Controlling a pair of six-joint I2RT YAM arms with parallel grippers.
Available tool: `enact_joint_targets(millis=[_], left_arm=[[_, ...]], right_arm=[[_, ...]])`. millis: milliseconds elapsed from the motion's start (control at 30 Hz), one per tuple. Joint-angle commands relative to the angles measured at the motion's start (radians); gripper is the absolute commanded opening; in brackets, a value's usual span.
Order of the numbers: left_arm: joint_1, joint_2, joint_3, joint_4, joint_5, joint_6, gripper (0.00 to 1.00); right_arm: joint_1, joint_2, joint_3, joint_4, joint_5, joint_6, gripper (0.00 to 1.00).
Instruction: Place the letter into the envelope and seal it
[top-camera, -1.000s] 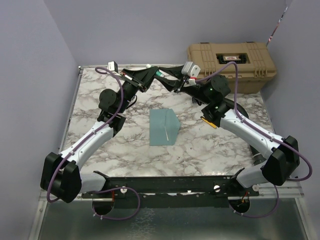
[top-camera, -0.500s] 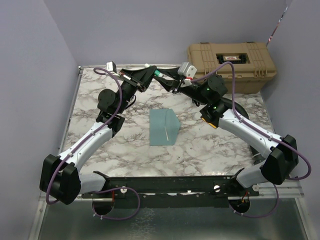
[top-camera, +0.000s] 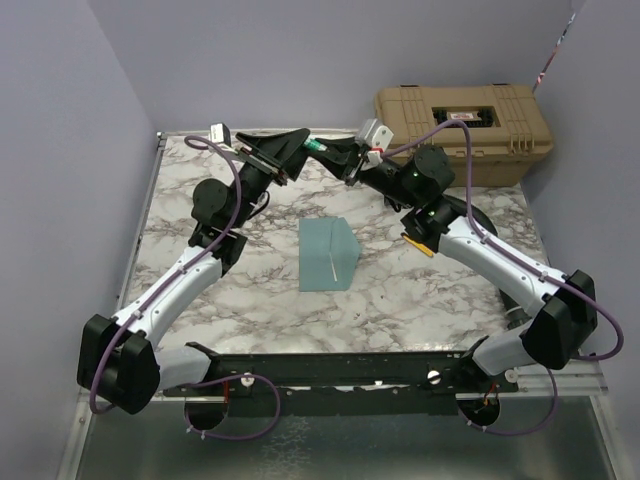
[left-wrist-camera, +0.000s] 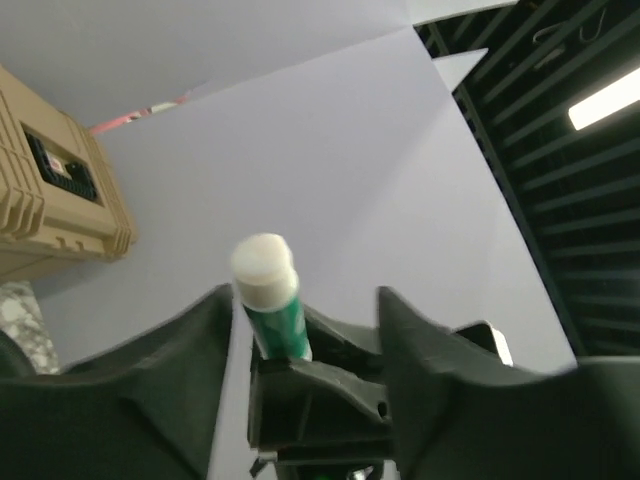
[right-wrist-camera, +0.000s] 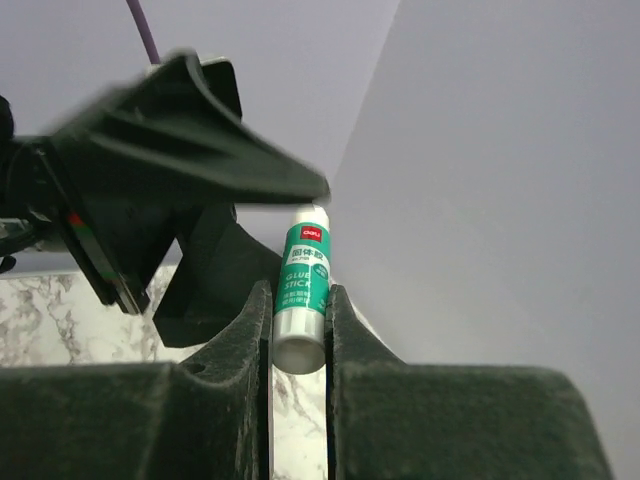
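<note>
Top view: I see both arms raised over the far side of the marble table (top-camera: 420, 290). The left pincer (top-camera: 298, 142) and right pincer (top-camera: 330, 152) meet tip to tip, with a green stick (top-camera: 316, 147) between them.
Envelope: The envelope (top-camera: 325, 255) lies flat near mid-table, well apart from both pincers, with a thin pale streak on its face. Only the top view shows it.
Letter: I cannot tell from these views where it is.
Right wrist view: Only this view lets me read the stick (right-wrist-camera: 302, 290). A red "deli" tag sits above a line of Chinese characters, with "GLUE STICK" in white on the green band below. The stick's far end runs under the blurred black bulk of the left pincer.
Left wrist view: This view shows the stick's rounded white end (left-wrist-camera: 265, 270), which stands up in the gap between the fingers. The tan case (left-wrist-camera: 55, 200) is at the left, and the label on its lid is too small to read.
Right pincer: It is clenched on the stick's body, with one finger (right-wrist-camera: 250, 330) pressed to each side.
Left pincer: It is spread wide, with one finger (left-wrist-camera: 170, 360) on each side of the stick. I cannot tell whether either finger touches the stick.
</note>
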Motion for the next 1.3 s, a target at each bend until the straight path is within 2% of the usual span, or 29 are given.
enact_joint_targets(millis=[0, 67, 133, 267, 700, 833, 867, 900, 933, 967, 1033, 1100, 1267], left_arm=[[0.039, -0.061, 0.004, -0.034, 0.083, 0.002, 0.71], [0.07, -0.069, 0.021, -0.078, 0.125, -0.003, 0.81], [0.098, -0.068, 0.053, -0.142, 0.196, 0.013, 0.85], [0.131, -0.042, 0.133, -0.307, 0.321, 0.071, 0.84], [0.15, -0.011, 0.187, -0.427, 0.467, 0.113, 0.28], [0.15, -0.012, 0.193, -0.44, 0.475, 0.117, 0.03], [0.15, -0.01, 0.197, -0.446, 0.476, 0.117, 0.0], [0.15, -0.009, 0.199, -0.447, 0.475, 0.113, 0.0], [0.15, -0.008, 0.198, -0.445, 0.475, 0.103, 0.0], [0.15, -0.006, 0.192, -0.437, 0.476, 0.088, 0.0], [0.15, -0.004, 0.167, -0.387, 0.478, 0.035, 0.0], [0.15, -0.002, 0.137, -0.296, 0.478, -0.037, 0.0], [0.15, 0.001, 0.138, -0.222, 0.459, -0.099, 0.0]], right_arm=[[-0.008, -0.042, 0.027, -0.097, 0.02, 0.053, 0.01], [-0.014, -0.06, 0.029, -0.133, -0.011, 0.083, 0.01], [-0.017, -0.071, 0.033, -0.164, -0.039, 0.113, 0.01], [-0.022, -0.079, 0.036, -0.197, -0.068, 0.162, 0.01], [-0.046, -0.063, 0.041, -0.199, -0.087, 0.232, 0.0], [-0.048, -0.058, 0.043, -0.193, -0.08, 0.245, 0.01], [-0.048, -0.054, 0.041, -0.186, -0.079, 0.247, 0.01], [-0.048, -0.051, 0.04, -0.178, -0.082, 0.248, 0.04], [-0.049, -0.047, 0.035, -0.149, -0.092, 0.249, 0.14], [-0.048, -0.043, 0.022, -0.098, -0.105, 0.251, 0.31], [-0.048, -0.033, -0.015, 0.038, -0.142, 0.287, 0.5], [-0.048, -0.005, -0.012, 0.114, -0.164, 0.32, 0.55], [-0.049, 0.041, -0.021, 0.198, -0.203, 0.336, 0.56]])
